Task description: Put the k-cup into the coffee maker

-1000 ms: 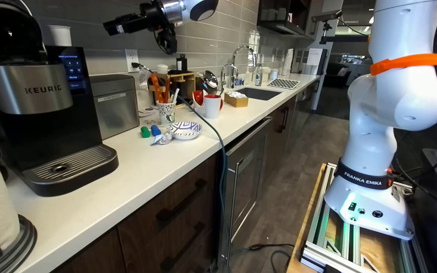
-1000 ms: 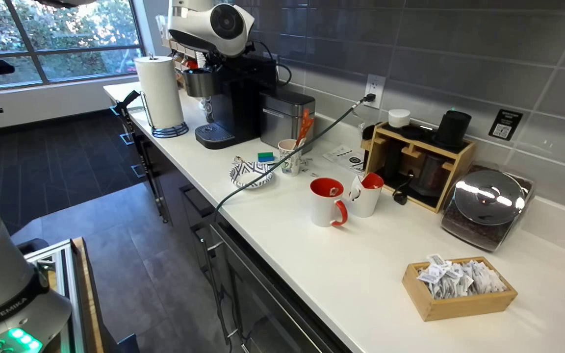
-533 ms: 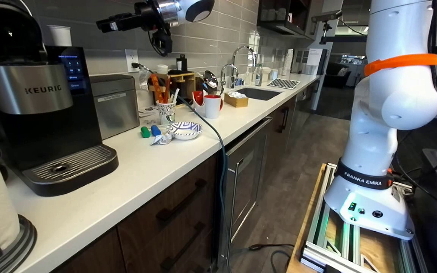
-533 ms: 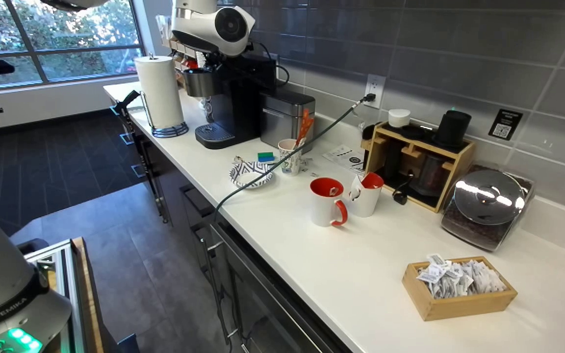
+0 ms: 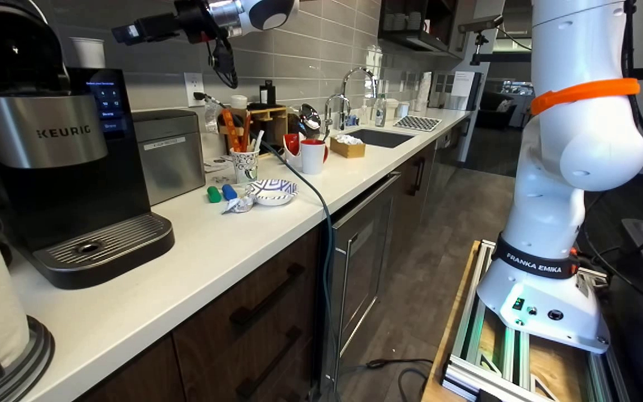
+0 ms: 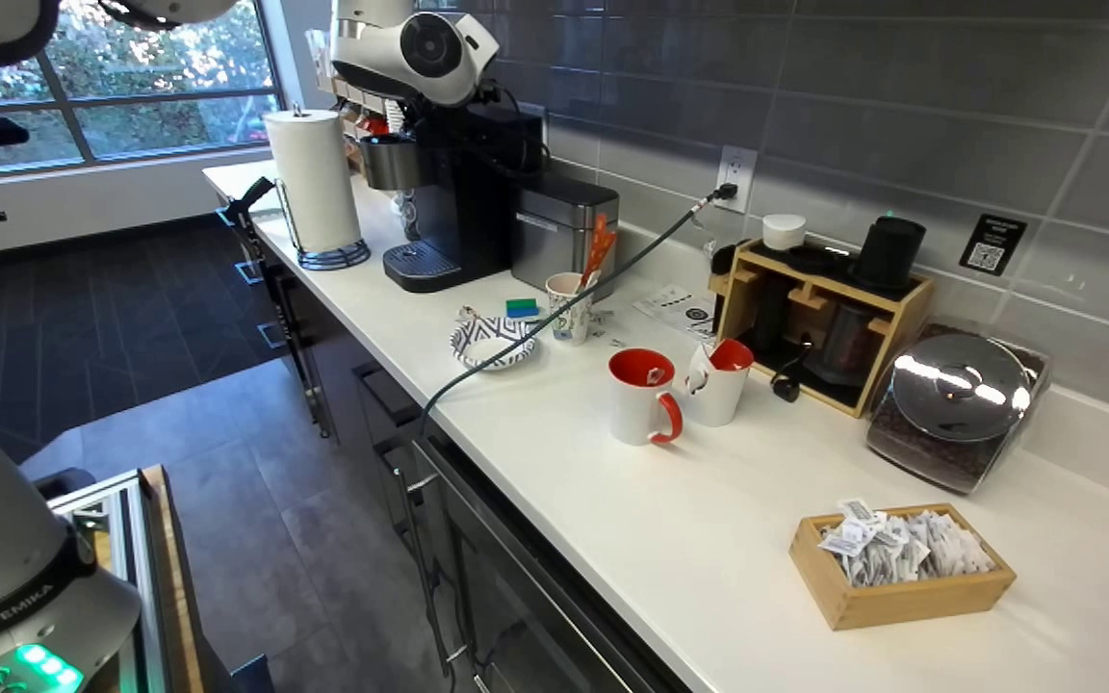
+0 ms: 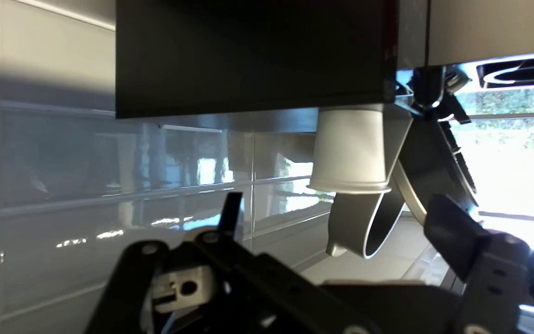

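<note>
The coffee maker is a black Keurig machine with a silver front [image 5: 48,131]. Its rounded head [image 5: 9,44] is tilted up and open. It also shows in an exterior view [image 6: 473,207] and upside down in the wrist view [image 7: 253,55], with the raised lid [image 7: 359,218] hanging below the body. My gripper [image 5: 126,34] is in the air to the right of the open head, at about its height. In the wrist view the gripper [image 7: 341,218] is open with nothing between its fingers. I cannot make out a k-cup in any view; the inside of the head is dark.
A white paper cup [image 5: 88,53] stands on top of the coffee maker. A steel box [image 5: 171,156] stands beside it. On the counter lie green [image 5: 214,194] and blue [image 5: 229,192] pieces, crumpled foil [image 5: 239,205] and a patterned bowl [image 5: 272,192]. A cable [image 5: 305,181] crosses the counter.
My gripper has moved left in an exterior view, closer to the open head of the coffee maker. The objects on the counter have not moved.
</note>
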Available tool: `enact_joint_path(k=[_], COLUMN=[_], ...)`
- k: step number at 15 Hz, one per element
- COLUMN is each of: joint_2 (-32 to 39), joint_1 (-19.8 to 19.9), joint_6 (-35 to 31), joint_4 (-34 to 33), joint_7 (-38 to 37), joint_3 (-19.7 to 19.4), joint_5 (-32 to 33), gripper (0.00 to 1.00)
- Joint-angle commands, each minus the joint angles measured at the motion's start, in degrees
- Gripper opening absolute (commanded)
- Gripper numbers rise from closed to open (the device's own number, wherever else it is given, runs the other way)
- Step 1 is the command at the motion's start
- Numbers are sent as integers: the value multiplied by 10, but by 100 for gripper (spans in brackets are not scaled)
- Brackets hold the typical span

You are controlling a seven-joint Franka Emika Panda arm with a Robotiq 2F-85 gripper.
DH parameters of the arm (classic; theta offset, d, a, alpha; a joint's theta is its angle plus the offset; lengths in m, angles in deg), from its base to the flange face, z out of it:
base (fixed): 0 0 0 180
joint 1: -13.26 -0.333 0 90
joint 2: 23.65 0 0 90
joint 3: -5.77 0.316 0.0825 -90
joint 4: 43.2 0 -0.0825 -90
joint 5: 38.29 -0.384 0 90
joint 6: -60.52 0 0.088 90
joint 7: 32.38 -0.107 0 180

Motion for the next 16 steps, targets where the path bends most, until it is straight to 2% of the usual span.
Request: enact_joint_path(k=[1,9,16], joint_2=[5,29,44], joint_1=[8,-10,-20], joint_6=[-8,-59,-61], joint_4=[-7,-38,-55], joint_7=[-30,-13,-8], joint_3=[18,23,30], joint_5=[0,-23,-20], gripper=[100,100,100])
